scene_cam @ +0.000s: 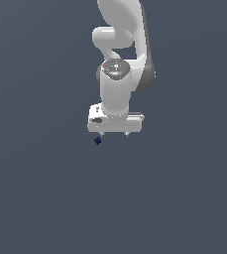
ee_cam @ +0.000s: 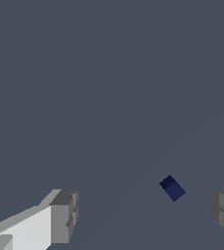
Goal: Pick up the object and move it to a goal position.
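Gripper (scene_cam: 114,134) wide apart, holds nothing. Cube (scene_cam: 97,141) lies on grey floor, just beside gripper, toward exterior view's left, not between fingers (ee_cam: 63,217). Probably light, rigid, tiny; sits turned, so take on two opposite flat faces.

exterior cam sits well back facing the arm (scene_cam: 120,64) head-on, wrist cam right behind the gripper (ee_cam: 143,217) peering down close past it, both catch the cube (scene_cam: 97,141) beside it
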You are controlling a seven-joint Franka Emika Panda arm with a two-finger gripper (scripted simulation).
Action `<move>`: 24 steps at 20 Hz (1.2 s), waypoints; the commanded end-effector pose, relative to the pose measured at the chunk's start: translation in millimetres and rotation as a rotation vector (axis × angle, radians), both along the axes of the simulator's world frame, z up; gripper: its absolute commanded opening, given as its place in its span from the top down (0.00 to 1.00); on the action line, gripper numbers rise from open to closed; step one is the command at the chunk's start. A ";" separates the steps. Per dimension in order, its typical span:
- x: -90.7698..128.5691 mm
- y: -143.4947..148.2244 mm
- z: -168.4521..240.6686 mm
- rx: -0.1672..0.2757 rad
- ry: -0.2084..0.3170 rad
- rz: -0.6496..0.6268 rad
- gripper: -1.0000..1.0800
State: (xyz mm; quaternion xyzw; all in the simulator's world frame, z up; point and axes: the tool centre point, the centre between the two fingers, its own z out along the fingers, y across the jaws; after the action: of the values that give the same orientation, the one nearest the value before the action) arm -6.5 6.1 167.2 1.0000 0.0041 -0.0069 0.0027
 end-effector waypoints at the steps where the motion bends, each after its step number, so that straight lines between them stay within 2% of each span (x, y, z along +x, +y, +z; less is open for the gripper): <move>1: 0.0 0.0 0.0 0.000 0.000 0.000 0.04; 8: -3.5 -24.7 7.4 0.007 0.006 -0.051 0.04; 12: -3.7 -26.6 8.6 0.008 0.007 -0.059 0.04; 24: -10.5 -38.6 -9.7 0.003 0.006 0.046 0.04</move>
State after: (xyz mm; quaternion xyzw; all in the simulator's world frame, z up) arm -15.4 -29.9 161.3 0.9998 0.0167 -0.0096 0.0010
